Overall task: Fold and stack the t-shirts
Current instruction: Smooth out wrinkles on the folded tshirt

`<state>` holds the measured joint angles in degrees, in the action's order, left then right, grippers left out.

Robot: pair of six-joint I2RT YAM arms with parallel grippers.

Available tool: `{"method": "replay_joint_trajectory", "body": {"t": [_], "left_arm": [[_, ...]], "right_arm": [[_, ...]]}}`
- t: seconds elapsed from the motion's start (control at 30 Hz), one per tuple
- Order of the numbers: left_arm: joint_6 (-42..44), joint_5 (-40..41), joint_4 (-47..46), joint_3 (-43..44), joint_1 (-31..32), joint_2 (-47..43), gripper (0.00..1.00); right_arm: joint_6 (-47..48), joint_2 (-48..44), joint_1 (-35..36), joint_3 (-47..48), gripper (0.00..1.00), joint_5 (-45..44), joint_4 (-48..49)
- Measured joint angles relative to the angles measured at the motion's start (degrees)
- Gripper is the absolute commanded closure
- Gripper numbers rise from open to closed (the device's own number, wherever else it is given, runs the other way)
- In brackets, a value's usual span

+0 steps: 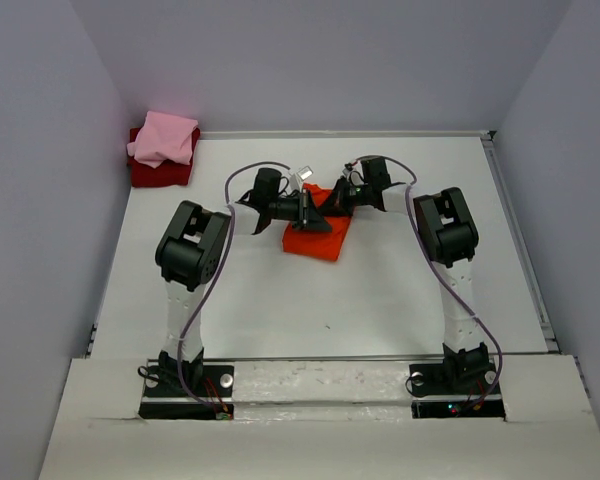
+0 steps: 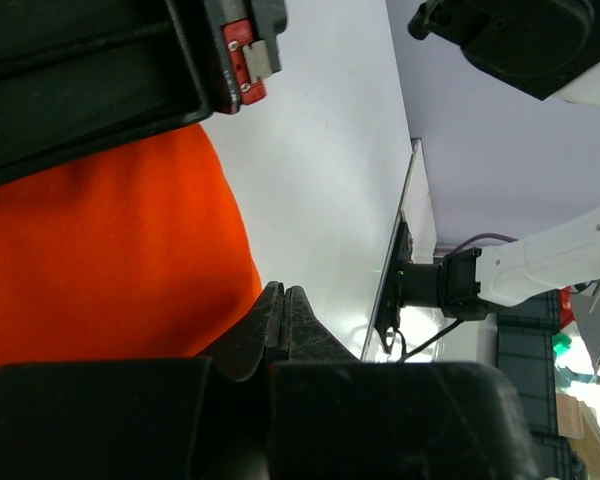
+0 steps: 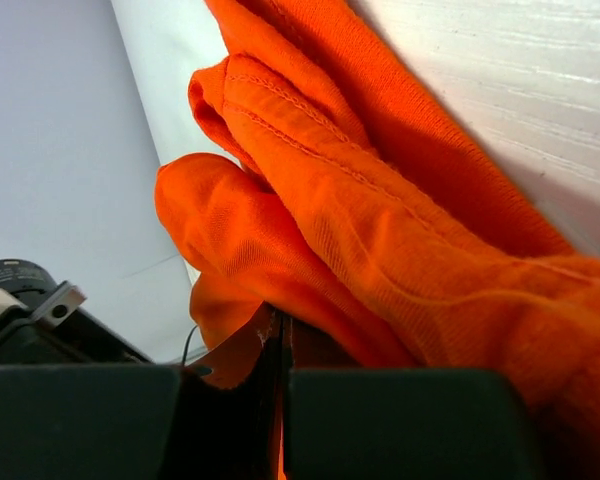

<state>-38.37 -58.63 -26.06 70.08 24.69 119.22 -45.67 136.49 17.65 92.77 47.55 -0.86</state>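
Observation:
The bright orange-red t-shirt (image 1: 318, 242) lies bunched in the middle of the table, with both grippers meeting over its far end. My left gripper (image 1: 313, 213) is shut; in the left wrist view its tips (image 2: 283, 296) press together with nothing between them, and the orange cloth (image 2: 100, 260) sits just beside them. My right gripper (image 1: 334, 203) is shut with folds of the shirt (image 3: 380, 230) draped against its tips (image 3: 280, 325), and orange shows in the slit between the fingers. A folded light pink t-shirt (image 1: 165, 138) rests on a folded dark red one (image 1: 160, 175) in the far left corner.
Grey walls (image 1: 60, 150) close in the white table (image 1: 400, 290) on three sides. The right arm's base (image 2: 450, 285) shows at the table's near edge in the left wrist view. The two wrists stand very close together over the shirt.

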Motion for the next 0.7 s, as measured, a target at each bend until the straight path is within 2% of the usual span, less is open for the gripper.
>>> {"method": "replay_joint_trajectory", "body": {"t": [0.33,0.7], "left_arm": [[0.4,-3.2,-3.1,-3.2,0.6,3.8,1.00],[-2.8,-8.7,-11.5,-6.4,1.1,9.0,1.00]], "right_arm": [[0.2,0.0,0.0,-0.2,1.00,0.1,0.5],[0.2,0.0,0.0,0.5,1.00,0.0,-0.5]]}}
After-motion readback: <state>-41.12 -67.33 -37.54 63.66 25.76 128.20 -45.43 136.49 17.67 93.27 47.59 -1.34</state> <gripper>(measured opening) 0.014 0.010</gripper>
